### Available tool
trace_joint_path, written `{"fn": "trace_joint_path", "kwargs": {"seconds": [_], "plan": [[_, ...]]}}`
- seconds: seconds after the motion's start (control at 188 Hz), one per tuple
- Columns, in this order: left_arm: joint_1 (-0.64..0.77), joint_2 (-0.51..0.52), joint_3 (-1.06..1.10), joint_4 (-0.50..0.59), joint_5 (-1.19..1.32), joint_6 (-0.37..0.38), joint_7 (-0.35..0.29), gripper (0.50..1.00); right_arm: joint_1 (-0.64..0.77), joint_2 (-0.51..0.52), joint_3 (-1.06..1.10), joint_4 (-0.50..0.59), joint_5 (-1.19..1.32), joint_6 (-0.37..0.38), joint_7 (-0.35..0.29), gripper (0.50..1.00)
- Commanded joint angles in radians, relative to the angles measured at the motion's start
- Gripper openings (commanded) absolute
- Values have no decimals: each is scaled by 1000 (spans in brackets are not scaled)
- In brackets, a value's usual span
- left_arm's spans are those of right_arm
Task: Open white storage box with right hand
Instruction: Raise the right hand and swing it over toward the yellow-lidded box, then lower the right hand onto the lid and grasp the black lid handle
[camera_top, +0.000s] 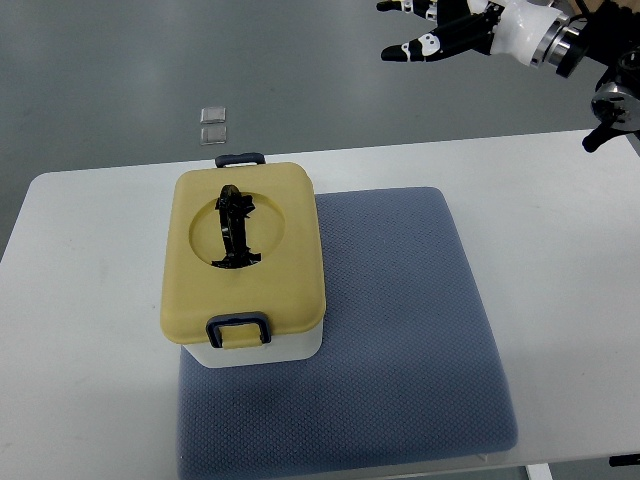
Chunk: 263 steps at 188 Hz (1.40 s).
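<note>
A white bench (560, 260) with rounded corners fills the near part of the scene. A blue-grey padded mat (400, 330) lies on it. Beyond the far edge spreads a plain grey floor (200, 60), evenly lit, with two small pale squares (213, 123) on it.

surface: white table (90, 330) | on it: blue-grey mat (400, 330) | on mat: storage box (245, 265)

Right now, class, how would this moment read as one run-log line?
right hand: open, raised beyond the table's far edge | storage box: lid on, both latches closed | blue mat: under box | left hand: out of view
</note>
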Motion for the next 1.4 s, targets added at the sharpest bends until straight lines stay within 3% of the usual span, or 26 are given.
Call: {"fn": "trace_joint_path", "kwargs": {"seconds": [0.0, 0.17, 0.388, 1.117, 1.394], "plan": [[0, 0, 1, 0, -1, 0, 0, 1000, 34, -24, 0, 126, -234, 7, 26, 930], [0, 0, 1, 0, 1, 0, 0, 1000, 45, -15, 0, 239, -556, -24, 79, 928], [0, 0, 1, -2, 1, -1, 0, 1000, 39, 47, -91, 293, -719, -176, 96, 928], [0, 0, 1, -6, 1, -1, 0, 1000, -33, 222, -202, 204, -789, -444, 101, 926], [0, 0, 1, -6, 1, -1, 0, 1000, -66, 282, -204, 167, -789, -484, 101, 926]]}}
